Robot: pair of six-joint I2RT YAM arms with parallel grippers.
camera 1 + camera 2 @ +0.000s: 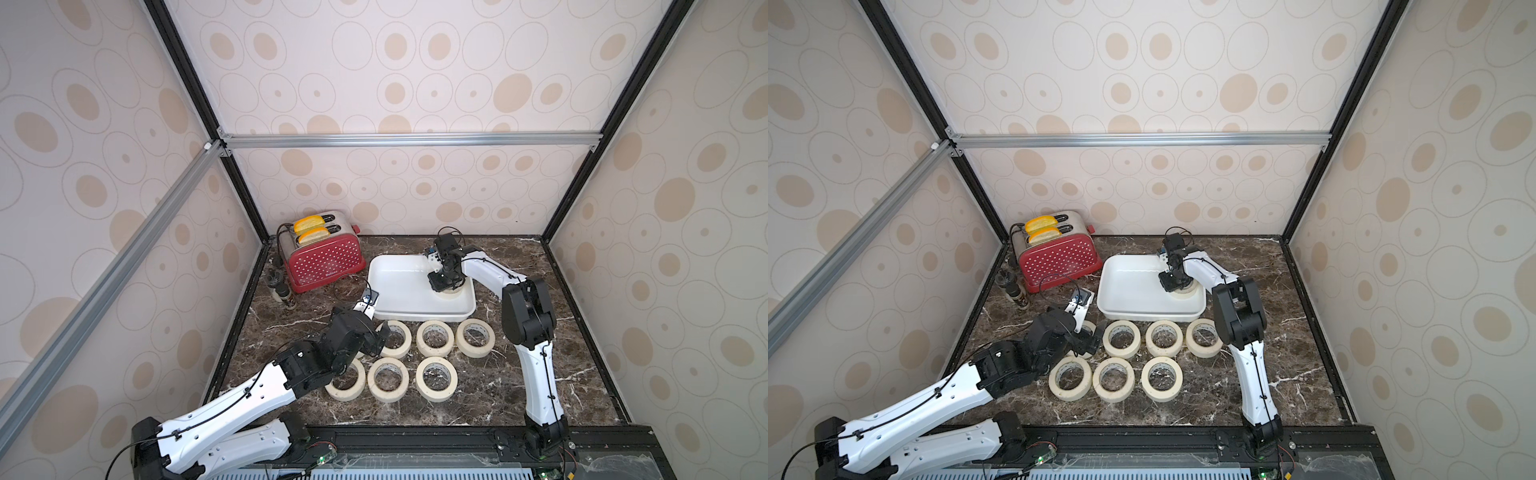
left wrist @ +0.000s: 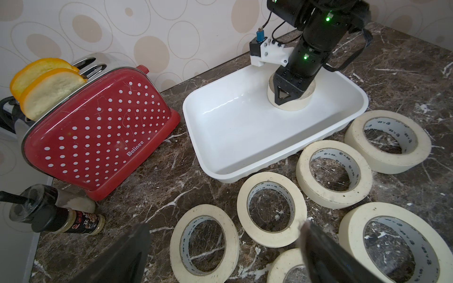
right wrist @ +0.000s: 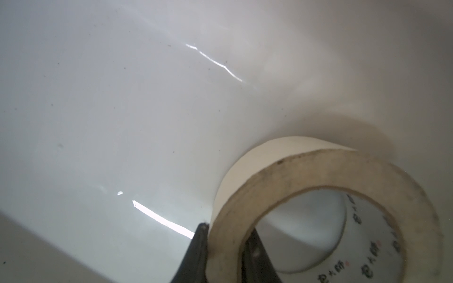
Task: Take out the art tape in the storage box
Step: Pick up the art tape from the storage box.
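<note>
right gripper (image 3: 226,235): clamped on the art tape roll (image 3: 318,171), one black finger outside the ring, one inside the core, wall pinched between them. Roll lies flat inside the storage box (image 1: 419,315), close to its right wall; can't tell if it's off the floor yet

roll: cream paper tape, wide ring, scuffed top edge, white core with printed characters (unreadable). Box: glossy white plastic, shallow rectangle, rounded corners, raised rim, glare streaks on the floor

left gripper (image 2: 224,226): fingers spread wide, holding nothing, well above the other rolls (image 1: 1162,378). Seven of them flat on the marble tabletop (image 1: 478,395) in two rows just in front of the box; one half hidden under the left wrist. Back row sits just beside the box's front wall, neighbours nearly touching

clearance: bare dark veined marble in front of the rows and off to the right, by the right arm. Left of the box is tight: red white-dotted toaster (image 1: 326,264) with two bread slices (image 2: 46,85), spice bottle (image 2: 73,220) standing beside it, enclosure walls on three sides
</note>
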